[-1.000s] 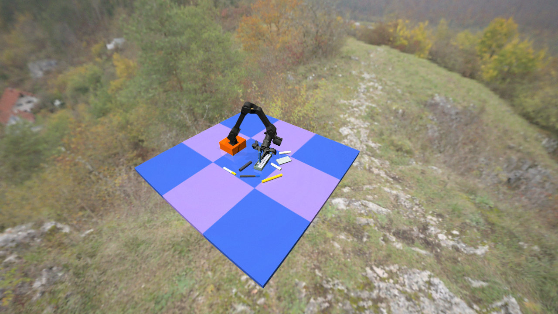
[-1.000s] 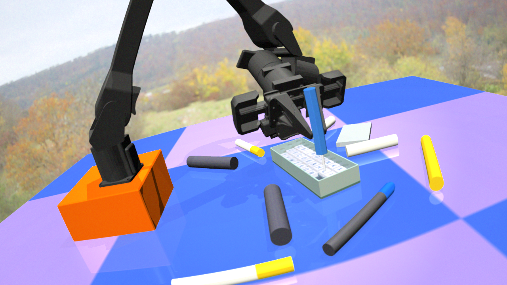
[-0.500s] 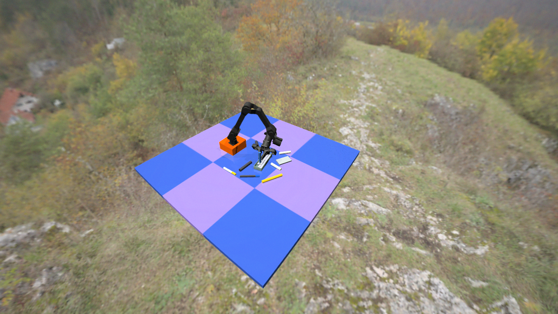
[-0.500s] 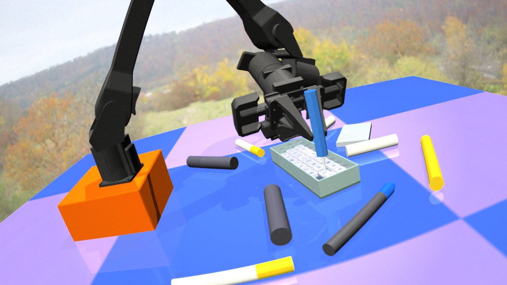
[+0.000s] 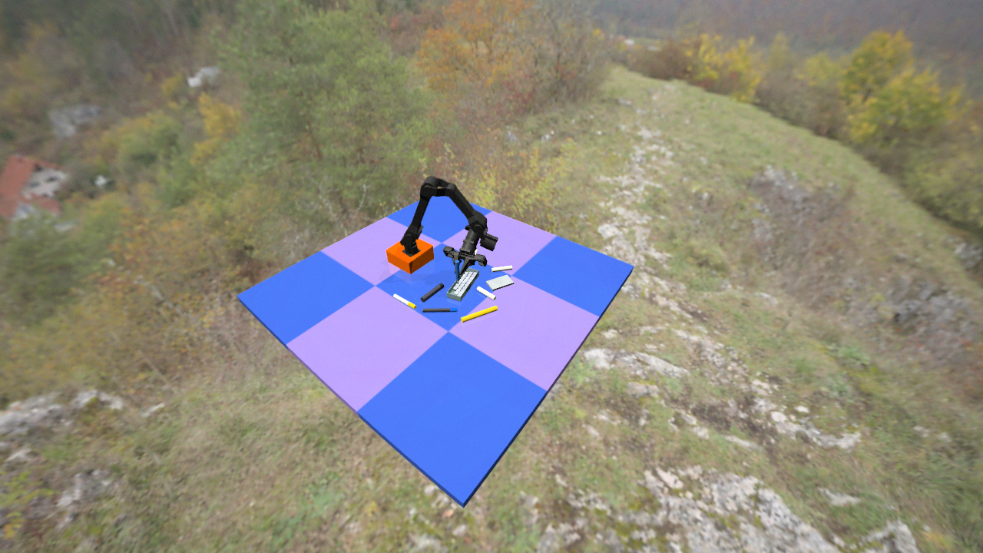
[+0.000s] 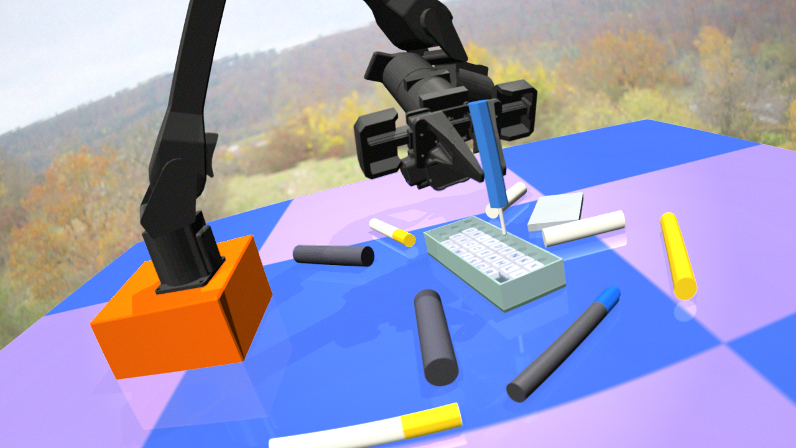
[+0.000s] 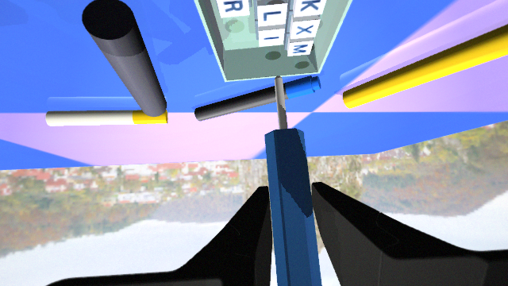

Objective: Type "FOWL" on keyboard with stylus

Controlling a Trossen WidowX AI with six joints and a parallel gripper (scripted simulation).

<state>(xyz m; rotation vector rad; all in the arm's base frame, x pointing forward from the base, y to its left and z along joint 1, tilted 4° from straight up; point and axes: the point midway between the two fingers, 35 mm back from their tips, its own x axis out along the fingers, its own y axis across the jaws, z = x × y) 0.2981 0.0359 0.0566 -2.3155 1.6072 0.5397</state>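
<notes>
My gripper (image 6: pixel 470 167) is shut on the blue stylus (image 6: pixel 488 155) and holds it nearly upright, its thin grey tip pointing down. The pale green keyboard (image 6: pixel 495 261) with white lettered keys lies on the blue tile. In the exterior view the tip (image 6: pixel 504 231) lines up with the keyboard's far row, near its middle. In the wrist view the stylus (image 7: pixel 291 191) stands between my black fingers (image 7: pixel 291 210), and its tip (image 7: pixel 279 79) sits at the keyboard's end wall (image 7: pixel 270 59), near keys I and M. I cannot tell whether the tip touches a key. The arm (image 5: pixel 458 261) shows small in the top view.
Loose items ring the keyboard: two dark grey cylinders (image 6: pixel 434 336) (image 6: pixel 333 255), a grey marker with a blue cap (image 6: pixel 562 345), a yellow marker (image 6: pixel 677 255), white-and-yellow markers (image 6: pixel 392 232) (image 6: pixel 367 432), a white stick (image 6: pixel 583 228) and a pale pad (image 6: pixel 555 210). The arm's orange base (image 6: pixel 180 309) stands left.
</notes>
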